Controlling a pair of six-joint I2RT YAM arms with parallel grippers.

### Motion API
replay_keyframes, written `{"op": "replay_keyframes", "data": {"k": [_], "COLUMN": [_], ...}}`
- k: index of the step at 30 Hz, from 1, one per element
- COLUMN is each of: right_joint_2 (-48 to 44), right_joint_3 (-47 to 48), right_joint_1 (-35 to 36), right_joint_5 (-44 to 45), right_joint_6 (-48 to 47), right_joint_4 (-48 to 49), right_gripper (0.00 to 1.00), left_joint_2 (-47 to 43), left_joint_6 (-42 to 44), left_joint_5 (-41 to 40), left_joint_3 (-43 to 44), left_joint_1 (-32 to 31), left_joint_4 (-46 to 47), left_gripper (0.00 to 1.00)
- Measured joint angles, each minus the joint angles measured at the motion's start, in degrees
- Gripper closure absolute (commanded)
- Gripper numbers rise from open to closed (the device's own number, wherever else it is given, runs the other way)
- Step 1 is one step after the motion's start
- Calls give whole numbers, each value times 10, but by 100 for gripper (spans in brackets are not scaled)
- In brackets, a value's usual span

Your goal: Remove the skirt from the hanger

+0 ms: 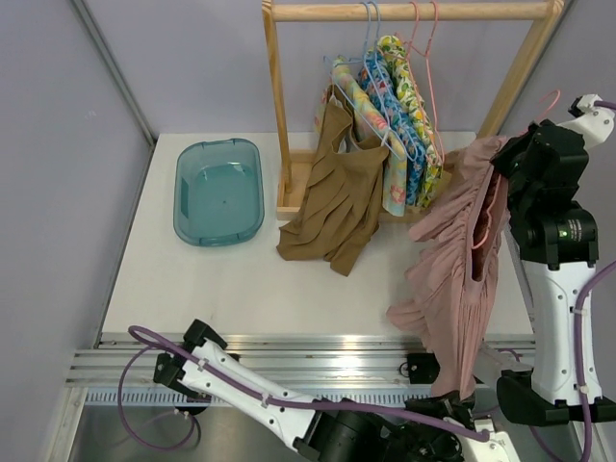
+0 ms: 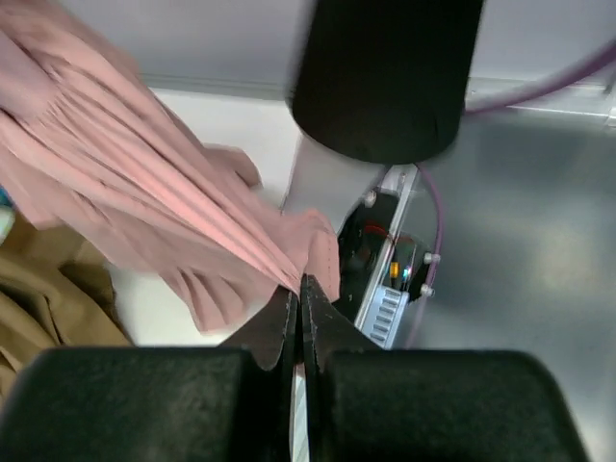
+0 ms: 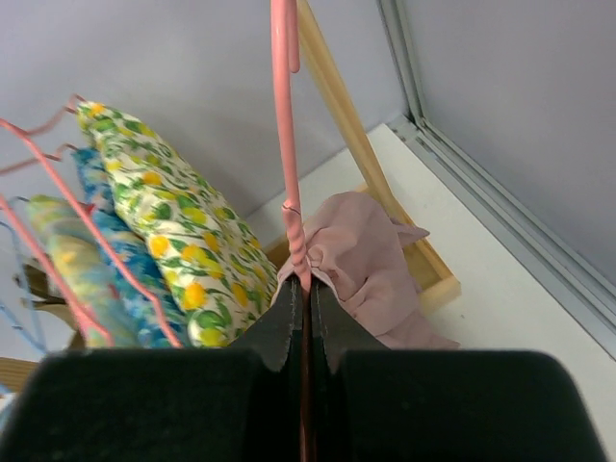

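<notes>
A pink skirt hangs on a pink wire hanger at the right of the table, off the rack. My right gripper is shut on the hanger's neck; in the right wrist view the hanger rises from between its closed tips, with the skirt bunched just below. My left gripper is raised at the near edge, shut on the skirt's bottom hem. In the left wrist view the pink cloth runs into the closed tips. The skirt stretches between the two grippers.
A wooden clothes rack stands at the back with floral garments on hangers and a brown garment draped onto the table. A teal tub sits at the back left. A metal rail runs along the near edge.
</notes>
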Motion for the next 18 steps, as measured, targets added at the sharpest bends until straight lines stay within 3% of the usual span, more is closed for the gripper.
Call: {"op": "replay_keyframes", "data": {"k": [9, 15, 18], "right_joint_2": [62, 34, 9], "right_joint_3": [257, 289, 283], "right_joint_1": [1, 0, -2], "right_joint_5": [-77, -183, -281], "right_joint_6": [11, 45, 58], "right_joint_4": [-161, -228, -246], "right_gripper": [100, 100, 100], "left_joint_2": [-84, -157, -186], "left_joint_6": [-133, -210, -218], "left_joint_5": [-9, -37, -42], "left_joint_3": [-408, -428, -412], "left_joint_1": [5, 9, 49], "left_joint_4": [33, -24, -68], "left_gripper": [100, 100, 100]}}
